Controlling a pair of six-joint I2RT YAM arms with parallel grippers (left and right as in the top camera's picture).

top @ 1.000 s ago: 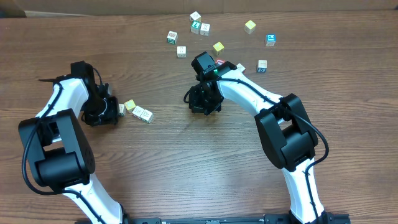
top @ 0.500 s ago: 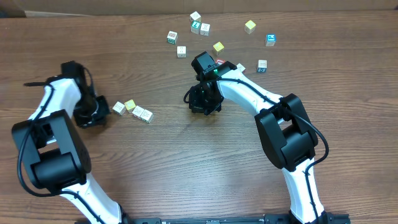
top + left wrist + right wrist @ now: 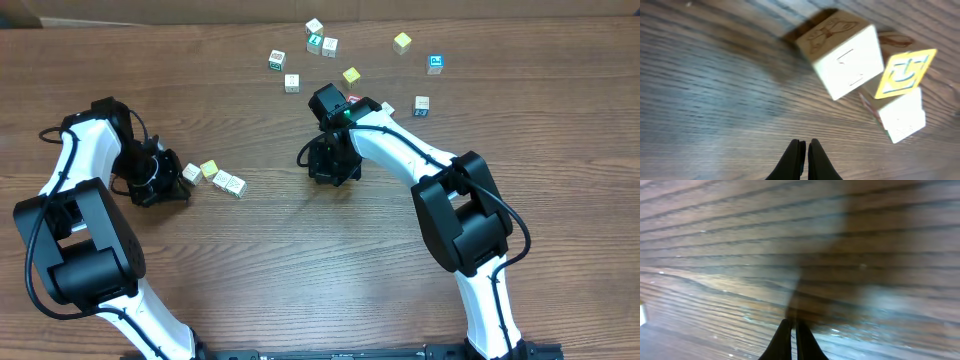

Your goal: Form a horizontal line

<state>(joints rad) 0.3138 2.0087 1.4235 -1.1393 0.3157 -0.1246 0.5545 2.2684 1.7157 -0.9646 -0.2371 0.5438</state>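
Four small cubes lie in a short row left of centre, sloping slightly down to the right: a plain pale cube (image 3: 191, 172), a yellow-faced cube (image 3: 209, 169) and two pale cubes with greenish marks (image 3: 223, 181) (image 3: 237, 186). My left gripper (image 3: 170, 186) sits just left of the row, shut and empty, apart from the pale cube. In the left wrist view the shut gripper (image 3: 803, 146) points at the pale cube (image 3: 840, 55), with the yellow-faced cube (image 3: 902, 72) to the right of it. My right gripper (image 3: 325, 172) hangs low over bare wood mid-table, shut (image 3: 791, 326) and holding nothing.
Several loose cubes lie scattered at the back: a green-marked one (image 3: 277, 60), a yellow one (image 3: 351, 76), another yellow one (image 3: 402, 42) and blue-marked ones (image 3: 435, 64) (image 3: 421, 105). A red-marked cube (image 3: 353, 100) shows beside the right arm.
My left gripper drew back to the left from the row, then came slightly right again; the plain pale cube now shows fully. The right arm has moved very slightly right.
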